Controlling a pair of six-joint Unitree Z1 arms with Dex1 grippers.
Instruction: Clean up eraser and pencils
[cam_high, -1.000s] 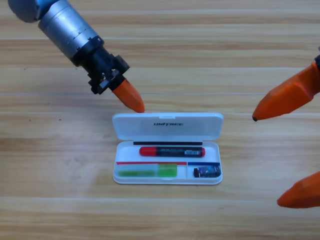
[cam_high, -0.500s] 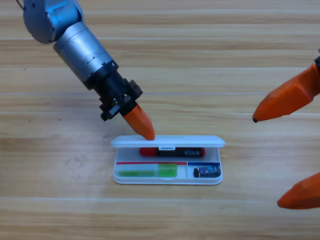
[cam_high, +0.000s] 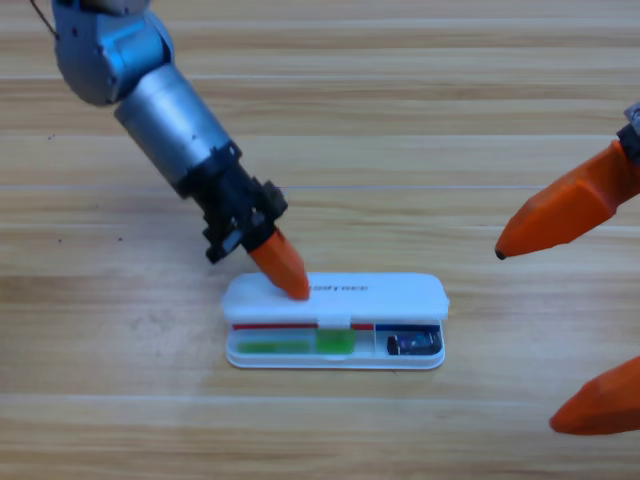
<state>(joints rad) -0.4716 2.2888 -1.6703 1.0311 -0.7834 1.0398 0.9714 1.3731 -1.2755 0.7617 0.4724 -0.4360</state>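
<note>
The white case (cam_high: 335, 358) lies at the table's middle with its lid (cam_high: 380, 292) swung most of the way down. My left gripper (cam_high: 292, 285) presses its orange tip on the lid's left part, jaws together. The green pencil (cam_high: 300, 343) shows in the case's front left compartment. The eraser (cam_high: 413, 343) sits in the front right compartment. The black and red pencil is hidden under the lid. My right gripper (cam_high: 530, 330) waits at the right edge, its two orange jaws wide apart and empty.
The wooden table (cam_high: 420, 120) stretches around the case. The left arm's grey body (cam_high: 160, 95) slants in from the upper left.
The left gripper moved down and forward, pushing the lid from standing open to almost flat over the case. The black and red pencil became covered. The right gripper barely shifted.
</note>
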